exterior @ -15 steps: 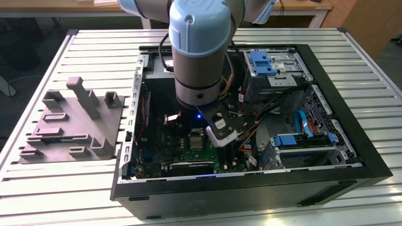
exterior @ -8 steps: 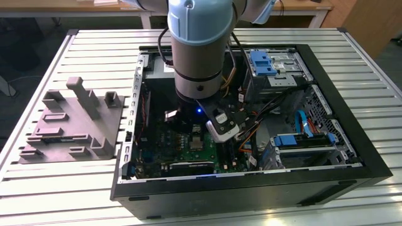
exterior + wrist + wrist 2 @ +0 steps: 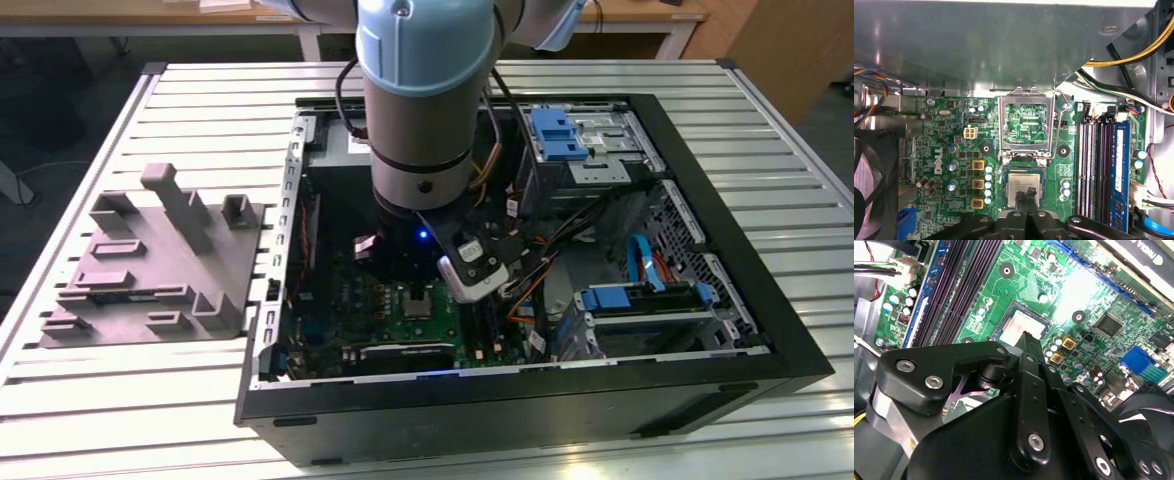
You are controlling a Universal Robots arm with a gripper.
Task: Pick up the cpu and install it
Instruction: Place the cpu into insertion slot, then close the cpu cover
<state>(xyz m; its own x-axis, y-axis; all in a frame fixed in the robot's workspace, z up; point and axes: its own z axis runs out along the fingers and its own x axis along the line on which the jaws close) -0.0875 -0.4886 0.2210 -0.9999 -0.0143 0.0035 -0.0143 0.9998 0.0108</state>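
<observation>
The gripper is hovering with its fingers closed to a narrow seam, holding nothing. Their tips are touching or just above the cpu, which is lying flat in its seat directly beneath them, and the hinged socket frame is standing open just beyond the tips. By judgement the chip is handling as light, stiff, slick-topped and fragile underneath, and is best held level across opposite edges.

Beneath the gripper, one cpu; beside it, three gold-framed square components; one open computer case holds two blue drive brackets.
</observation>
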